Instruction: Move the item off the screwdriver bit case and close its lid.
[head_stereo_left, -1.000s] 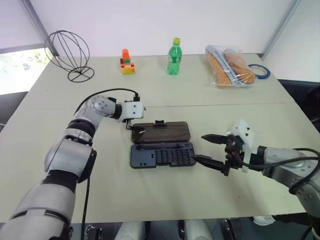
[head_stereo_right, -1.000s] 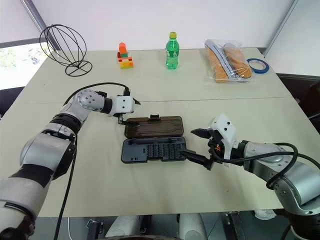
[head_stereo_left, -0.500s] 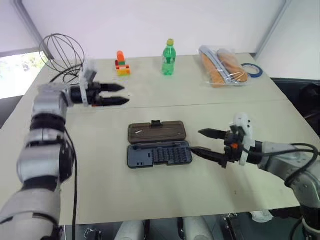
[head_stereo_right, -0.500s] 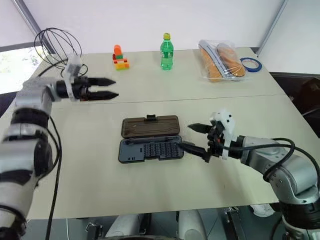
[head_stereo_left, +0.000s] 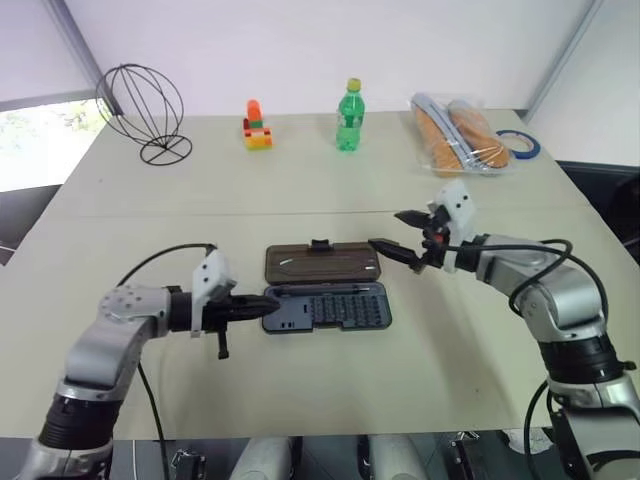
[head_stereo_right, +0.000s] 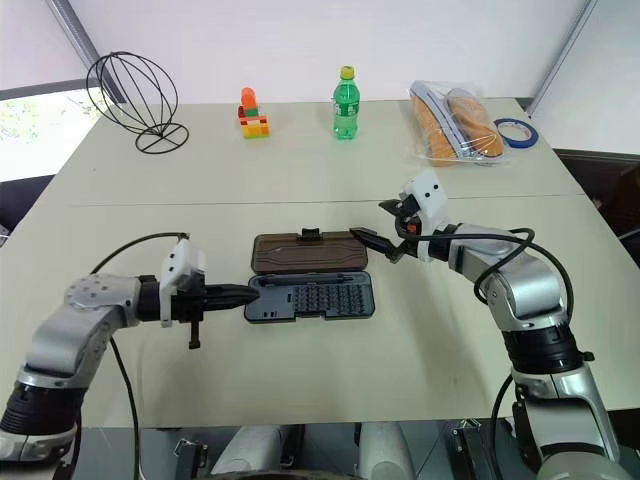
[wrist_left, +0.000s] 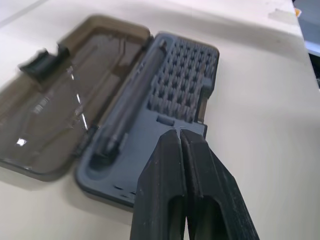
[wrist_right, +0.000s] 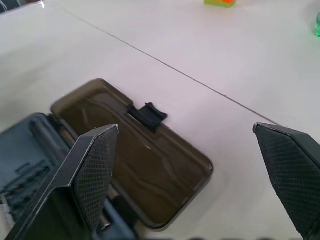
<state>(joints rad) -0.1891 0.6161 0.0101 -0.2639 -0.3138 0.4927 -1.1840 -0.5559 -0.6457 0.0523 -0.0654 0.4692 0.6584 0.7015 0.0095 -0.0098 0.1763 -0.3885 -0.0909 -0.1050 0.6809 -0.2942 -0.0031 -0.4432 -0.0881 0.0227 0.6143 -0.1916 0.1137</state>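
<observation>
The screwdriver bit case (head_stereo_left: 325, 308) lies open in the middle of the table, its dark grey-blue base nearest me. The smoky brown lid (head_stereo_left: 320, 263) lies flat beyond the base, its black latch tab (wrist_right: 147, 115) on the far edge. The item is out of view; nothing rests on base or lid. My left gripper (head_stereo_left: 272, 303) is shut and empty, its tips at the base's left end, as the left wrist view (wrist_left: 181, 135) shows. My right gripper (head_stereo_left: 388, 230) stands open just off the lid's right end, and its fingers (wrist_right: 95, 165) frame the lid.
Along the table's far side stand a wire sphere (head_stereo_left: 145, 110), a toy brick stack (head_stereo_left: 256, 127), a green bottle (head_stereo_left: 349, 115), a bag of bread (head_stereo_left: 458, 133) and a blue tape roll (head_stereo_left: 520, 143).
My left gripper has shut and come from the lid's left end, by way of the table's far left, to the base's left end. My right gripper moved from the base's right end to the lid's.
</observation>
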